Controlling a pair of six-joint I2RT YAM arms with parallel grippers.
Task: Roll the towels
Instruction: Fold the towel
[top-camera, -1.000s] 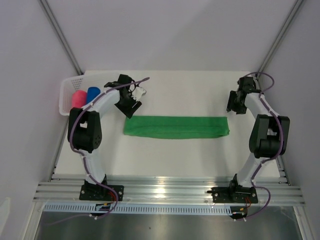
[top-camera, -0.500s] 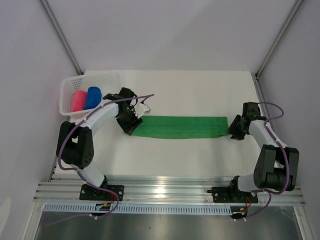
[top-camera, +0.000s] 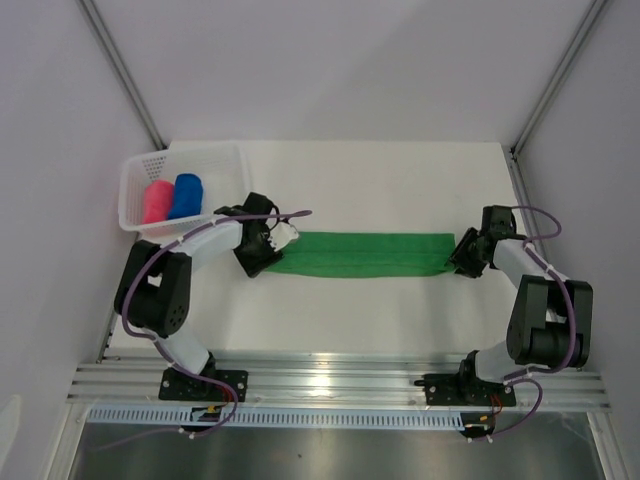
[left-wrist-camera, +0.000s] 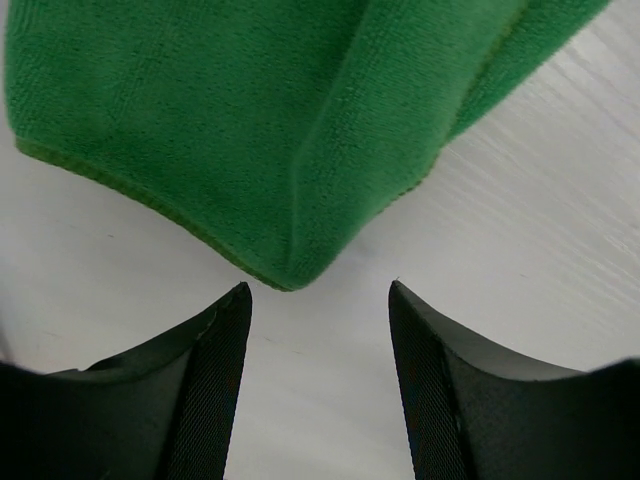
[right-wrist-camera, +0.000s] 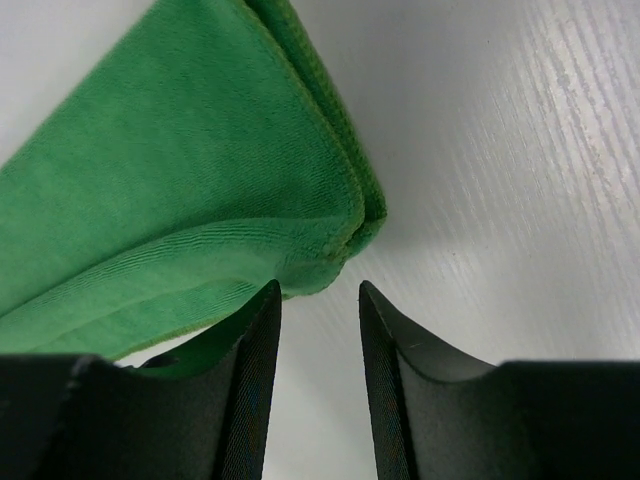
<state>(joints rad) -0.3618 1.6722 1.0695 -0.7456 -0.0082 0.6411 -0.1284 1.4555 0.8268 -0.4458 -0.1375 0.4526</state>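
Observation:
A green towel (top-camera: 365, 254) lies folded into a long strip across the middle of the table. My left gripper (top-camera: 262, 252) is low at its left end, open, with the towel's corner (left-wrist-camera: 285, 270) just ahead of the fingertips and nothing between them. My right gripper (top-camera: 463, 255) is at the right end, open; the towel's corner (right-wrist-camera: 330, 255) lies just ahead of the gap, and one finger (right-wrist-camera: 255, 380) covers part of its near edge. A pink towel (top-camera: 156, 201) and a blue towel (top-camera: 186, 195) sit rolled in the white basket (top-camera: 225, 155).
The white mesh basket stands at the back left of the table, close behind my left arm. Metal frame posts rise at the back corners (top-camera: 520, 145). A rail (top-camera: 330, 385) runs along the near edge.
Both arms have come down from behind the towel to its two ends. The towel still lies where it was, and both grippers have narrowed somewhat.

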